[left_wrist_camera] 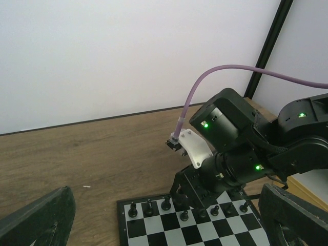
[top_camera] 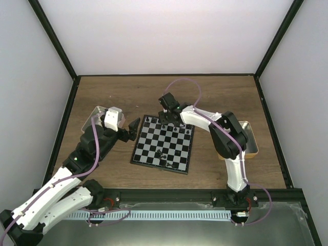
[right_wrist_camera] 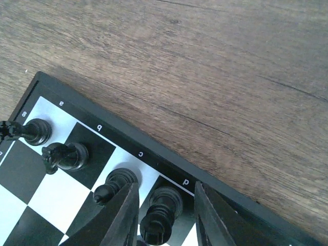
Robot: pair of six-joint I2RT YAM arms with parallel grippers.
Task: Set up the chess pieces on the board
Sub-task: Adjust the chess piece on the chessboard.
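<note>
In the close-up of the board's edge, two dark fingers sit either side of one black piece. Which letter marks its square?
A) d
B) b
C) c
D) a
A: the right gripper straddles the chess piece standing by the d printed on the rim of the board.

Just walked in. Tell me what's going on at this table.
The right arm's claw is down at the board's far edge, its fingers either side of a black piece standing on the d square, a gap showing beside it. Other black pieces already stand along that row. The left claw hangs wide open and empty just left of the board.
</note>
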